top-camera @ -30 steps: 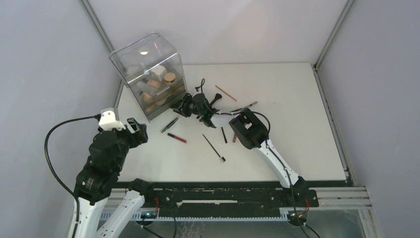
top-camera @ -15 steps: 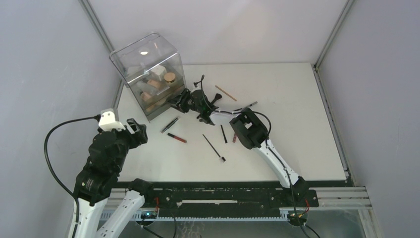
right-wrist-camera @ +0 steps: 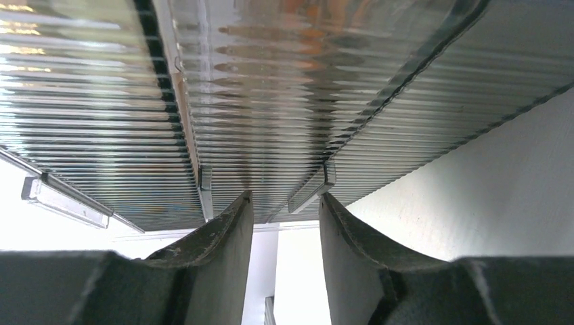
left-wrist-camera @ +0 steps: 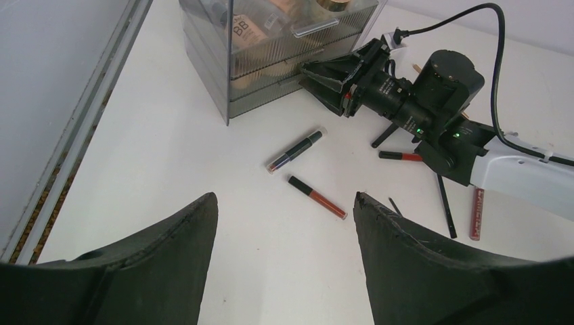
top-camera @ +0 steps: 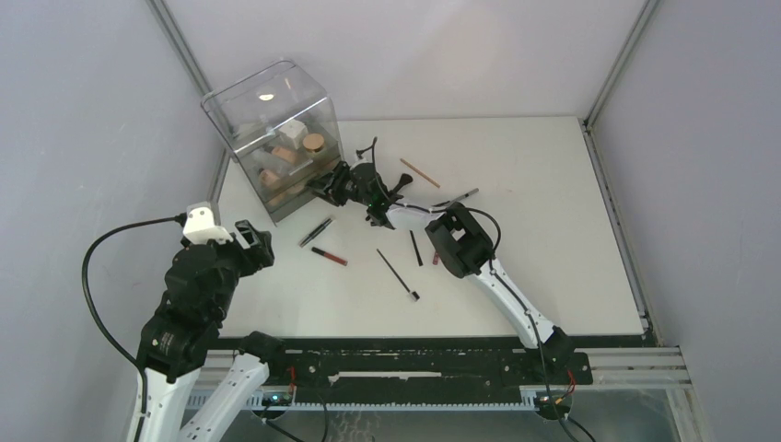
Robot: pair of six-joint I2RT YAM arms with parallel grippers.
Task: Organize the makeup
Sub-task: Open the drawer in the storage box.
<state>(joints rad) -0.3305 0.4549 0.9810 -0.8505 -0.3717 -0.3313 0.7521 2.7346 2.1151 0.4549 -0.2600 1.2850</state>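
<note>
The makeup lies partly inside the clear drawer box, where tan compacts, beige bottles and a white cube show through. Loose on the table are a red lip tube, a dark tube, a thin black brush and other thin sticks. My right gripper is at the box's drawer fronts, open with a narrow gap. A drawer handle sits by its right fingertip. My left gripper is open and empty above the table, near the lip tube.
A tan stick and a grey pencil lie behind the right arm. Two more red tubes and a black stick lie by the right wrist. The left wall rail runs beside the box.
My right gripper has moved left and away from me, up to the box's drawer fronts. The box has shifted slightly left. The left arm has not moved.
</note>
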